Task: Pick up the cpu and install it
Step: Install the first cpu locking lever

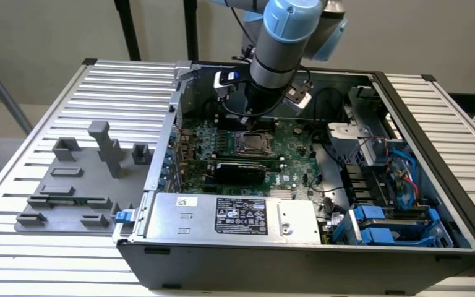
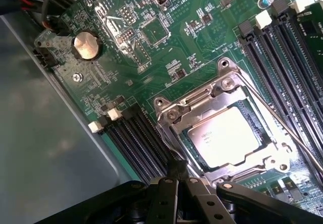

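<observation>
Cpu lay seated within the silver socket frame, installation apparently almost complete, while the empty gripper, closed, hovered just beside that frame; any withdrawal demanded a clean lift.

The cpu has a silvery-white top with small dark print, framed by a bright silver socket bracket. The motherboard is green with fine pale traces. Its memory slots are black with white latches, and its coin cell is pale gold. In the exterior view the arm is light blue and grey, the power supply silver with a black label, the drive caddies blue, and the ribbed table pale grey.
</observation>
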